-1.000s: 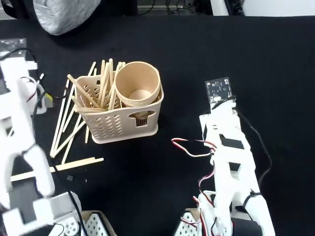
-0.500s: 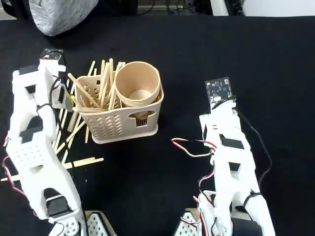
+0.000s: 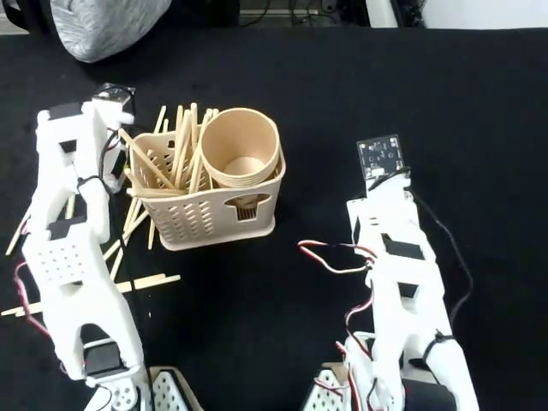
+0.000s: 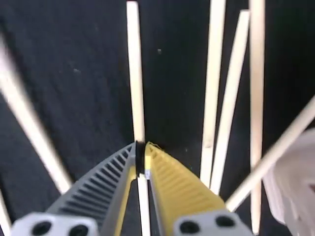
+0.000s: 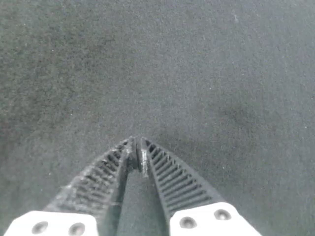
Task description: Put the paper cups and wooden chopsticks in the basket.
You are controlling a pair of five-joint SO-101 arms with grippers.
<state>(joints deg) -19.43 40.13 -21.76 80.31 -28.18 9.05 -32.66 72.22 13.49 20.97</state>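
At the basket's left side, we pinch one stick out of a loose scatter.

Our left gripper (image 4: 140,156) has its jaws closed on a single wooden chopstick (image 4: 133,73), low over the table (image 3: 428,103) just left of the basket (image 3: 214,221), where the stacked paper cups (image 3: 240,152) and many sticks already stand. We judge that the thin stick may pivot or slip in so narrow a pinch. Lifting it could also drag the neighbouring chopsticks (image 4: 216,98) just beside it, or knock those leaning over the basket's left rim. Room is tight there; far and right of the basket the table lies open. Our right gripper (image 5: 136,153), jaws closed on nothing, hangs over bare table well right of the basket. More loose sticks (image 3: 141,282) lie near left, and we cannot tell where the table ends there.
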